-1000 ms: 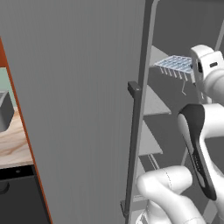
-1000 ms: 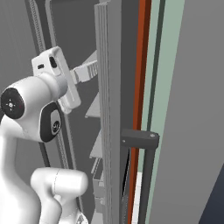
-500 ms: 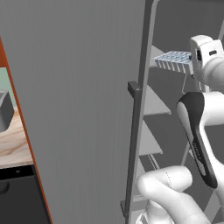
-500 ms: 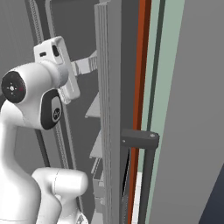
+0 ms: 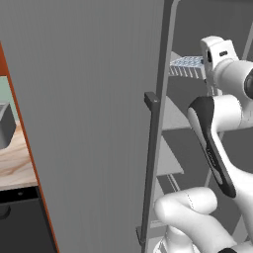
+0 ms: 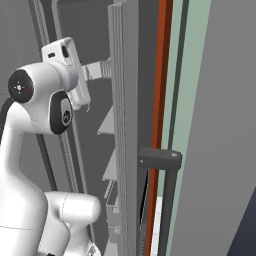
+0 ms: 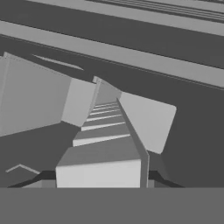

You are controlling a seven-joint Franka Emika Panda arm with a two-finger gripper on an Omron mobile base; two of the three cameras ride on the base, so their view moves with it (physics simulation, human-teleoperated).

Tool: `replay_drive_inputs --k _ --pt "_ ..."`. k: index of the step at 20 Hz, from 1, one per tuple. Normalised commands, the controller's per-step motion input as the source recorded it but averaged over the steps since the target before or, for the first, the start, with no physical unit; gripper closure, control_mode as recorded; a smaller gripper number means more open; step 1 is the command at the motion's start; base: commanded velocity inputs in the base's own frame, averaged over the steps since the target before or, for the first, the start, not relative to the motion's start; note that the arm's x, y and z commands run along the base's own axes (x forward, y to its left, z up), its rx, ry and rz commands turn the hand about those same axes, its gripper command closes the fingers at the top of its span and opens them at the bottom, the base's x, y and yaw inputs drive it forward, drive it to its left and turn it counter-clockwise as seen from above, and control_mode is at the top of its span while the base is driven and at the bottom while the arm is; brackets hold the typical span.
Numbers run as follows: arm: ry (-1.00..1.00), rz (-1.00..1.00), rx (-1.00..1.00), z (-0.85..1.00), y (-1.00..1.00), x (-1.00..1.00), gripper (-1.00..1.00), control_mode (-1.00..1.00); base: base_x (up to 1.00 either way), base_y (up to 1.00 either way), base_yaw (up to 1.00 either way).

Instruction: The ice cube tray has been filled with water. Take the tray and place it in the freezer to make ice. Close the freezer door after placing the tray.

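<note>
Jaws are closed on one end of the ice cube tray (image 5: 187, 62), and the gripper (image 5: 203, 66) carries it level inside the freezer (image 5: 197, 29), high up above an upper shelf (image 5: 174, 114), right of the open freezer door (image 5: 84, 113). Stiff plastic, light but full of water, it will likely spill if tilted; an end grip demands it be kept flat.

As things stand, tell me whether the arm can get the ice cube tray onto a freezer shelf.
Probably yes. The tool already holds the ice cube tray inside the freezer, the freezer door stands wide open, and nothing visible blocks the shelf below.
</note>
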Motion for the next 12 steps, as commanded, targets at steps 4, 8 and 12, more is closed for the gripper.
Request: replay_drive_inputs --k 4,8,12 --pt "0.0 0.0 0.0 0.0 0.01 0.26 1.0 -1.0 0.0 0.0 0.0" --pt "0.03 0.0 0.0 0.0 0.0 0.1 1.0 -1.0 0.0 0.0 0.0" --pt "0.02 0.0 0.02 0.0 0.0 0.03 1.0 -1.0 0.0 0.0 0.0"
